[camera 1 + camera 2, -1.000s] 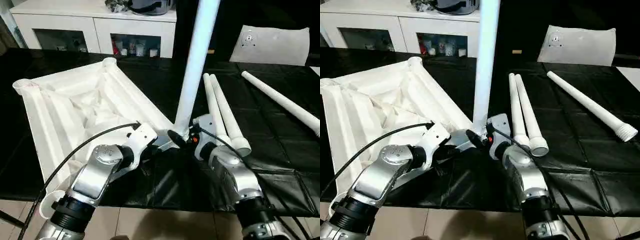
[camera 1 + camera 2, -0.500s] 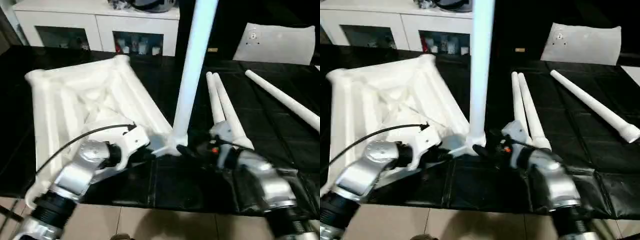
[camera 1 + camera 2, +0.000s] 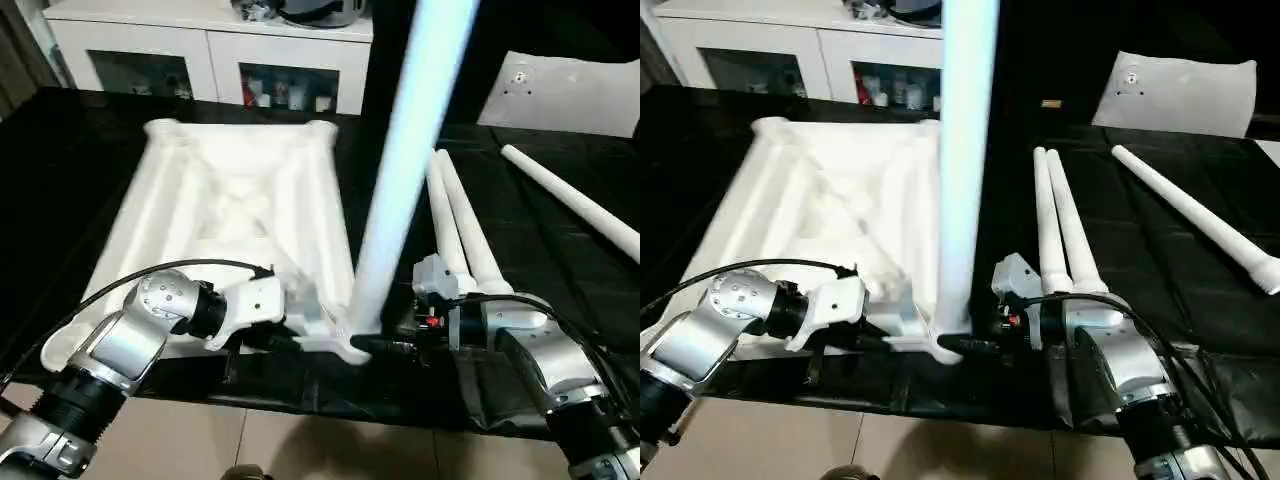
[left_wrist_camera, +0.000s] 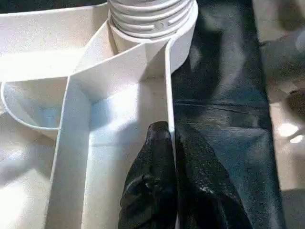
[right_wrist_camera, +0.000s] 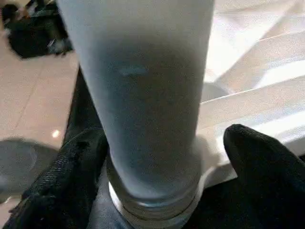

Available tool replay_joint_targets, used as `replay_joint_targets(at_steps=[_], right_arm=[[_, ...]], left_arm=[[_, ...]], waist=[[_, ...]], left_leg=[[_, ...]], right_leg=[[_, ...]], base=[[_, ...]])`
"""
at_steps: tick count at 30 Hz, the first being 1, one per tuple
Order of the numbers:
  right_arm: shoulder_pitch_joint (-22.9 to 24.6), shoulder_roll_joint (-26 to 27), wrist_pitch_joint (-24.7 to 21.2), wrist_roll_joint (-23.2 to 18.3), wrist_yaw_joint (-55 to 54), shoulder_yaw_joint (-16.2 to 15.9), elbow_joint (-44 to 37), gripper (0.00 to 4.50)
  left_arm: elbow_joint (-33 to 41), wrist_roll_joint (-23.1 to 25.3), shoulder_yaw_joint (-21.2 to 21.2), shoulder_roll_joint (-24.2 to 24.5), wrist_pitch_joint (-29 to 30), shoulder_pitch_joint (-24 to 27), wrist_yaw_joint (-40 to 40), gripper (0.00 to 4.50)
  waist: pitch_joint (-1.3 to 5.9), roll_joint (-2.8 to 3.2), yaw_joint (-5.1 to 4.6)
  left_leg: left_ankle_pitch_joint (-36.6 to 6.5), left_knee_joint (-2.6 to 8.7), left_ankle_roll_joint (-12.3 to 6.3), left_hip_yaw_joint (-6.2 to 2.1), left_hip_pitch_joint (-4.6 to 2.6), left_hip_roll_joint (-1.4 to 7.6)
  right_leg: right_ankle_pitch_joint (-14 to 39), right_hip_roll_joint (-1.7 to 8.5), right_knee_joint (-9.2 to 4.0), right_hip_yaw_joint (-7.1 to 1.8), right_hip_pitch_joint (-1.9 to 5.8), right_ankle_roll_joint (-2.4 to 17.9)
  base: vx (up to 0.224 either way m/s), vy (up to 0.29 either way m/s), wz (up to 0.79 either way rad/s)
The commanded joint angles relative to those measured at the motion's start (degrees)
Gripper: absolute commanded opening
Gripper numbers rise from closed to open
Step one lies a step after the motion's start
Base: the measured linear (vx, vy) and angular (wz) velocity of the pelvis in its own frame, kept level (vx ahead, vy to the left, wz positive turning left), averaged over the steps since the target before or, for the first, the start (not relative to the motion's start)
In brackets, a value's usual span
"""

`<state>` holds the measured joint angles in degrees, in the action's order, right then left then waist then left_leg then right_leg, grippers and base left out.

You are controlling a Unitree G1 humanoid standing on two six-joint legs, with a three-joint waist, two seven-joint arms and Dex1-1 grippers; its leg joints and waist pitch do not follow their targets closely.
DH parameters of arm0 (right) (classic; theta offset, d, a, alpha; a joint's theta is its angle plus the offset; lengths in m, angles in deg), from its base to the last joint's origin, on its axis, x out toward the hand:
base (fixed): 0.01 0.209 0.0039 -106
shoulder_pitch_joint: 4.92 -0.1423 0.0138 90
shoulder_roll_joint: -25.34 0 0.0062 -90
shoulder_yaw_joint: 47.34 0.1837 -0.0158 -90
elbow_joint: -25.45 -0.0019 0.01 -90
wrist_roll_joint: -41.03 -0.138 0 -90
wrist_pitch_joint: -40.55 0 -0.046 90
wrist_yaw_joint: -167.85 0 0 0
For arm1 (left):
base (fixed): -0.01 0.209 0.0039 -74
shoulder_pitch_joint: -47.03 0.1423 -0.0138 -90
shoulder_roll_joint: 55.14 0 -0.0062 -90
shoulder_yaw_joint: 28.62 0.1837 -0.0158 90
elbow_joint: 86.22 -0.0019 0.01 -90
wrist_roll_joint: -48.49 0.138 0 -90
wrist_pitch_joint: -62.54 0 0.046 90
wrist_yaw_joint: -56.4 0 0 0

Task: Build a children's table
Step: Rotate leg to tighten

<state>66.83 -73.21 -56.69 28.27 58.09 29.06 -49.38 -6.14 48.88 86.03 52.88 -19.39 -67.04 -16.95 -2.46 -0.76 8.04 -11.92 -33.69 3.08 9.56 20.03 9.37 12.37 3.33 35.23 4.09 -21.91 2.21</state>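
Black-covered work table (image 3: 560,250) — white cabinet (image 3: 210,50) behind.

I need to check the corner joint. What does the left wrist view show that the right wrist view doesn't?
Left wrist view: the left gripper pinching a thin rib of the tabletop, and the leg's threaded end seated in the corner socket.
Right wrist view: the right gripper with a finger on either side of the upright leg.
Both: that leg, the white tabletop and the black cover.
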Motion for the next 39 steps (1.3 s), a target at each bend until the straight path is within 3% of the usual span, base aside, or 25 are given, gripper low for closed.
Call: replay_joint_targets(at_steps=[1,11,16,19,22,23,25,27,29,33,38,39], right_arm=[[-1.1,-0.6,0.4,0.5,1.5,-0.9,0.7,3.73],[-2.0,0.0,0.7,0.8,3.2,-2.2,2.0,2.82],[-1.0,1.1,-0.9,-0.1,2.3,-2.4,1.4,2.73],[0.0,2.3,-2.4,-0.8,0.7,-2.2,0.7,2.72],[1.1,4.7,-3.7,-1.0,-3.4,-1.4,0.4,2.72],[1.9,8.6,-4.0,0.4,-10.9,-0.6,1.0,2.72],[1.9,11.6,-5.0,1.5,-16.2,0.1,1.8,2.72],[1.5,13.4,-6.0,1.8,-19.3,0.6,2.7,2.72],[0.5,16.1,-7.7,2.2,-23.4,1.2,4.3,2.72],[-1.8,20.7,-10.1,3.0,-30.5,2.4,7.4,2.72],[-5.1,25.9,-11.7,5.8,-42.3,4.9,13.0,2.72],[-5.1,26.1,-11.5,5.8,-42.4,5.1,13.2,3.07]], left_arm=[[-1.0,2.3,3.0,0.4,-1.7,-0.3,-2.5,0.0],[-3.0,2.6,3.9,0.4,-4.3,-1.0,-3.5,0.0],[-2.7,2.1,3.0,0.4,-3.3,-0.1,-2.5,0.0],[-2.2,1.7,1.9,0.0,-1.6,0.7,-0.8,0.0],[-1.5,0.8,0.0,-1.7,1.7,1.6,3.0,0.0],[0.2,-0.8,-2.8,-5.1,6.9,2.8,8.7,0.0],[1.3,-1.6,-4.6,-7.6,10.4,3.4,12.8,0.0],[1.6,-1.6,-5.7,-9.5,12.4,3.4,15.8,0.0],[1.9,-1.6,-7.0,-12.2,15.0,3.1,19.7,0.0],[1.7,-0.6,-9.3,-17.5,19.5,1.8,27.4,0.0],[2.5,3.5,-9.0,-24.4,25.7,-0.8,37.1,0.0],[2.5,3.8,-8.6,-24.5,25.6,-0.8,37.3,0.0]], waist=[[3.01,0.28,-0.33],[3.0,0.06,-0.04],[3.05,-0.05,-0.13],[2.93,0.06,-0.17],[2.58,0.11,-0.23],[2.5,0.36,-0.39],[1.93,0.11,-1.12],[1.74,0.14,-1.87],[1.85,0.15,-2.19],[2.04,0.25,-2.93],[2.62,0.49,-2.78],[2.79,0.29,-2.63]], left_leg=[[-5.9,3.86,-3.49,-1.24,-0.3,4.34],[-6.0,3.82,-3.2,-1.17,-0.2,4.29],[-5.6,3.84,-3.31,-1.17,-0.18,4.36],[-6.2,3.96,-3.01,-1.18,-0.16,4.33],[-9.3,4.32,-1.81,-1.26,-0.36,4.36],[-10.9,4.47,-1.0,-1.26,-0.44,4.4],[-15.1,4.95,0.58,-1.6,-0.59,4.09],[-17.3,5.03,0.76,-1.9,-0.77,3.92],[-18.3,5.03,0.83,-1.96,-1.18,3.94],[-16.5,5.14,1.02,-1.98,-0.94,4.0],[-9.9,4.85,0.18,-1.52,-0.64,4.03],[-7.9,4.59,-0.38,-1.41,-0.46,3.77]], right_leg=[[3.6,5.81,-3.59,-3.51,2.75,12.0],[6.2,5.85,-3.73,-3.48,2.71,11.1],[5.0,5.78,-3.55,-3.43,2.69,11.3],[6.8,5.85,-3.76,-3.42,2.68,11.0],[12.9,6.03,-4.5,-3.48,2.38,10.0],[15.7,6.08,-4.71,-3.59,2.35,9.4],[24.3,6.18,-5.62,-3.45,2.13,7.5],[30.3,6.32,-6.35,-3.38,2.03,5.3],[31.8,6.34,-6.71,-3.37,1.78,4.7],[26.0,6.02,-6.15,-3.53,1.81,6.3],[13.6,5.8,-5.06,-3.85,2.28,8.9],[10.5,5.88,-4.89,-3.79,2.68,9.3]], base=[[0.0,0.0,0.0],[0.0,0.0,0.0],[0.0,0.0,0.0],[0.0,0.0,0.0],[0.0,0.0,0.0],[0.0,0.0,0.0],[0.0,0.0,0.0],[0.0,0.0,0.0],[0.0,0.0,0.0],[0.0,0.0,0.0],[0.0,0.0,0.0],[0.0,0.0,0.0]])
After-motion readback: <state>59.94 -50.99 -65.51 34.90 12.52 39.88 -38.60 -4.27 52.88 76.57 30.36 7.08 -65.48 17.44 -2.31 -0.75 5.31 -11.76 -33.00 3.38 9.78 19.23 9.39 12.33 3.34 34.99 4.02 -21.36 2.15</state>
